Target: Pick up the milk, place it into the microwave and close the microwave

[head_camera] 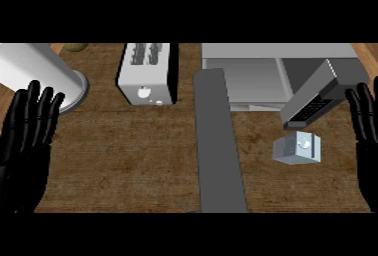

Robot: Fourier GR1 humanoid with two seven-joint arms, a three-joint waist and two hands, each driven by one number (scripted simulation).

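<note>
The milk [297,148] is a small grey-white carton standing on the brown counter, just in front of the microwave [258,75]. The microwave sits at the back right with its door [316,96] swung open toward the front. My right hand [363,117] rests open at the right edge, fingers up, to the right of the carton and apart from it. My left hand [31,120] rests open at the left edge, fingers up, far from the milk.
A white toaster [148,72] stands at the back centre-left. A large white cylinder on a round base [40,70] fills the back left corner. The microwave's open door, a long grey strip [218,145], runs front to back across the counter's middle.
</note>
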